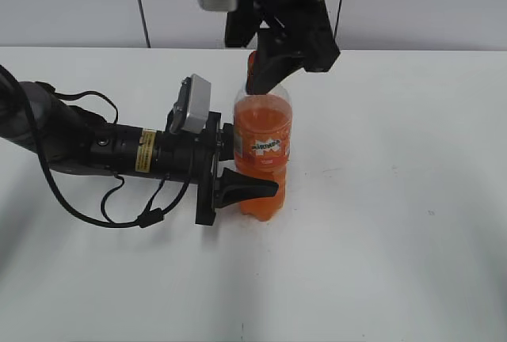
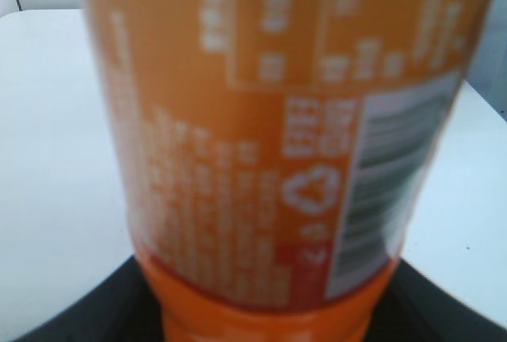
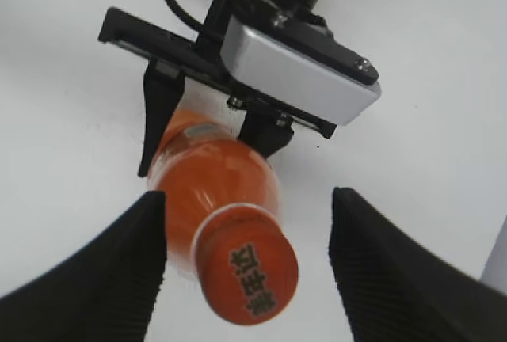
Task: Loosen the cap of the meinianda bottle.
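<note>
while our left gripper clamps the upright meinianda bottle on the table, our right gripper hangs spread around the cap, fingers clear of it. we should centre on the cap, close squarely, then twist without tilting the bottle.

The meinianda bottle label print is blurred; its top is cropped.

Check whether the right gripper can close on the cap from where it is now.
Probably yes. The right gripper is open with the cap between its fingers, nothing blocking. The left gripper steadies the Mirinda bottle lower down.
</note>
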